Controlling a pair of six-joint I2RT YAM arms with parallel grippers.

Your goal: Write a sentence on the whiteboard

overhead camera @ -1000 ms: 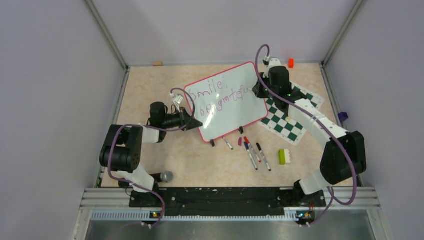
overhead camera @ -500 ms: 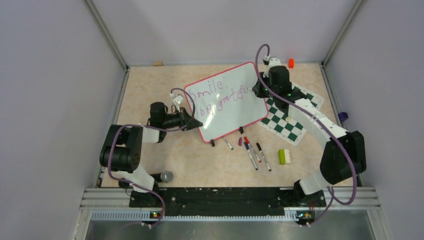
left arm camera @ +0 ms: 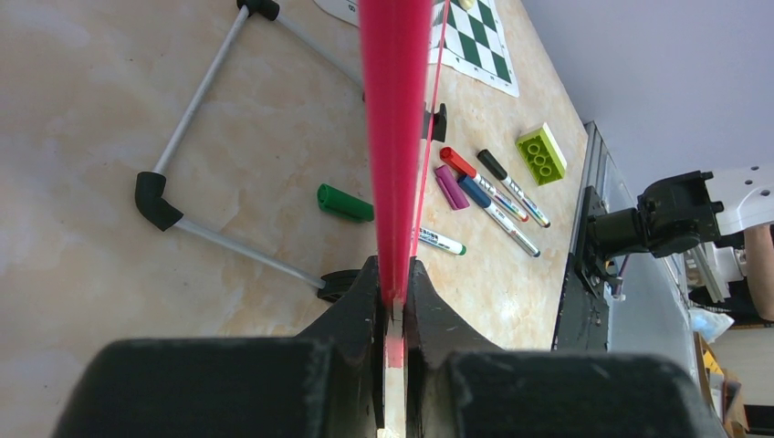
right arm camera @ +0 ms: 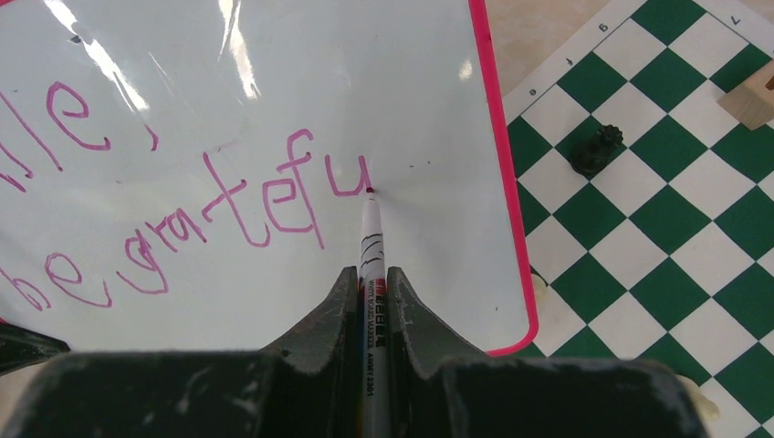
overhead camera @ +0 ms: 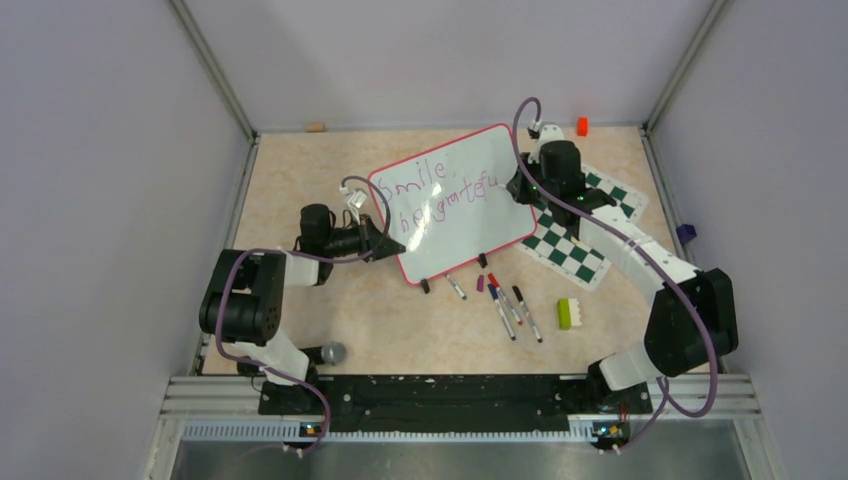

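whiteboard point(right arm camera: 411, 109) was stood on table point(overhead camera: 300, 170), rim pinched by left hand point(left arm camera: 394, 292) | marker point(right arm camera: 371, 237) was gripped by right hand point(right arm camera: 372, 292), tip at sentence point(right arm camera: 265, 196) end "u" | risk: edge near, later letters could be cramped or run off

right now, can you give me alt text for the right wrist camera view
The right gripper clamps a white marker, its tip touching the whiteboard just after purple handwriting that reads "be gratefu". A green-and-white chess mat with one dark chess piece lies to the right of the board's pink rim.
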